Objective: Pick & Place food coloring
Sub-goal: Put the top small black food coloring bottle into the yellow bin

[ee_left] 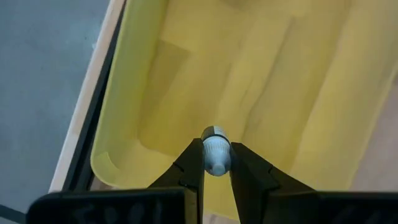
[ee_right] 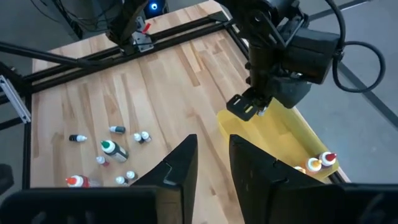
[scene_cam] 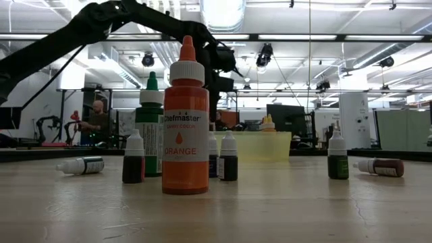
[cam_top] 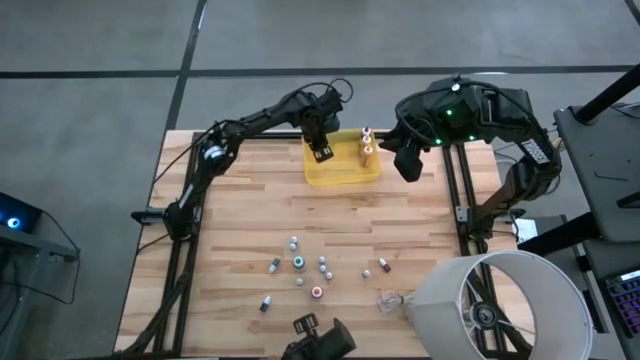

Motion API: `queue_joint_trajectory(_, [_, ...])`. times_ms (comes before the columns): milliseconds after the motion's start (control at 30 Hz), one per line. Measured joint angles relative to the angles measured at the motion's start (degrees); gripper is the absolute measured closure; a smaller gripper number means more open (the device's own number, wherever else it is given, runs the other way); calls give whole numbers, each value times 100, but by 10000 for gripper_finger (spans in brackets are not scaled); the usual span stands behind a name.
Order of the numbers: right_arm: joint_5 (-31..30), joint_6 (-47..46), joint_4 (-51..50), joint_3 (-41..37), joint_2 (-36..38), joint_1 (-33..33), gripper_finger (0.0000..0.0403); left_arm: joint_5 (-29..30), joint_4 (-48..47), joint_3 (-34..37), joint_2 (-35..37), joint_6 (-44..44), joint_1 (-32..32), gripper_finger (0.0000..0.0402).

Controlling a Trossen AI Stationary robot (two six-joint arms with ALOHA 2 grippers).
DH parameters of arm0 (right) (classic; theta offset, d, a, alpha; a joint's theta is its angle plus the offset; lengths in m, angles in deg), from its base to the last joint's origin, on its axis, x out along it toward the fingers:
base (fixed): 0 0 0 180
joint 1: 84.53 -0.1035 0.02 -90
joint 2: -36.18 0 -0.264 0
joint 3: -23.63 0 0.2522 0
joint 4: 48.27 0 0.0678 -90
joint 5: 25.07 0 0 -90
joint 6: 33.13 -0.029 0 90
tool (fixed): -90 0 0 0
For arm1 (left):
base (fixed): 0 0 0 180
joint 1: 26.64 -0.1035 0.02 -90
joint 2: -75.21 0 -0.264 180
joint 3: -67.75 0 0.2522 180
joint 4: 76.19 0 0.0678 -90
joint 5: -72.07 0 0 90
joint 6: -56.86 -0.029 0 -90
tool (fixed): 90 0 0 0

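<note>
Fingers of the left gripper [ee_left: 216,163] pinch a tiny white-capped food coloring bottle [ee_left: 216,151] above the yellow tray [cam_top: 343,175], which holds three bottles [cam_top: 366,143]. About a dozen more [cam_top: 299,263] dot the bench [cam_top: 250,200]. Light, rigid, slick plastic; the body seems the safest hold. The right gripper [ee_right: 212,163] hovers beside the tray, fingers parted, empty.

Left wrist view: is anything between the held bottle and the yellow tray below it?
Nothing visible. The left gripper holds the small bottle directly over bare tray floor; the three bottles already placed stand at the tray's other end.
</note>
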Motion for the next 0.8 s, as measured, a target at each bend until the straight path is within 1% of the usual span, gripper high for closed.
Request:
queue_joint_trajectory(367, [13, 4, -40, -7, -2, 0, 330, 14, 363, 413, -10, -69, -116, 368])
queue_joint_trajectory(600, [11, 2, -37, -13, -2, 0, 323, 12, 588, 930, -10, -37, -135, 368])
queue_joint_trajectory(800, [11, 4, -39, -22, -2, 0, 331, -8, 705, 1262, -12, 64, -135, 368])
